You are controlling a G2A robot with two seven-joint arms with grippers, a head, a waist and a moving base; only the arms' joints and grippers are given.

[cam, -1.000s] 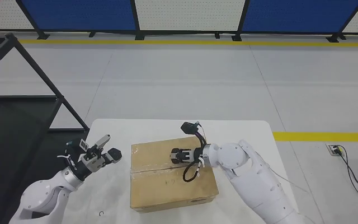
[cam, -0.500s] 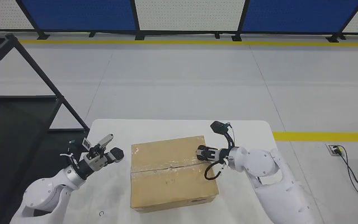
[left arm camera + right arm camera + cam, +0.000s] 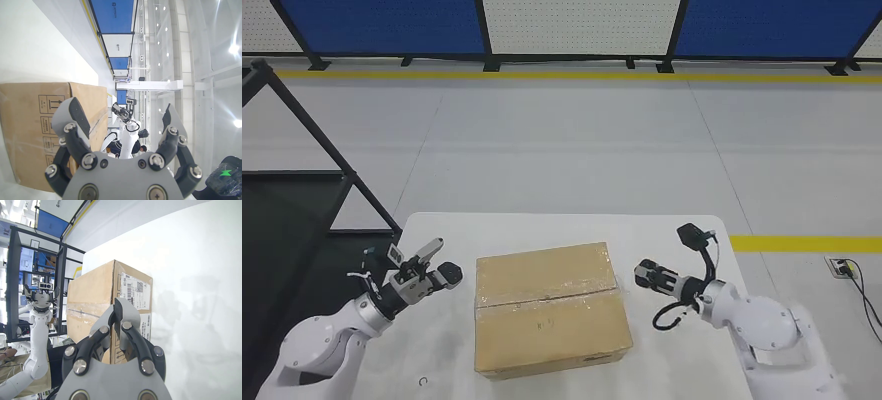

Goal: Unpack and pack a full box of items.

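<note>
- Contents of the brown cardboard box [image 3: 550, 318] are hidden from you: its top flaps lie closed under clear tape [image 3: 542, 295].
- Box sits mid-way on the white table [image 3: 662, 235], between the two grippers.
- Left gripper [image 3: 439, 260]: fingers spread, empty, apart from the box.
- Right gripper [image 3: 642, 271]: fingers pressed together, holding nothing, just off the box.
- Black metal rack [image 3: 302, 140] stands left of the table.

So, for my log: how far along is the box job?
Done: nothing visible; the brown cardboard box sits closed on the white table, clear tape across its top seam. In hand: nothing; the left gripper is open, the right gripper shut, both beside the box. Left: opening, unpacking, repacking.
</note>
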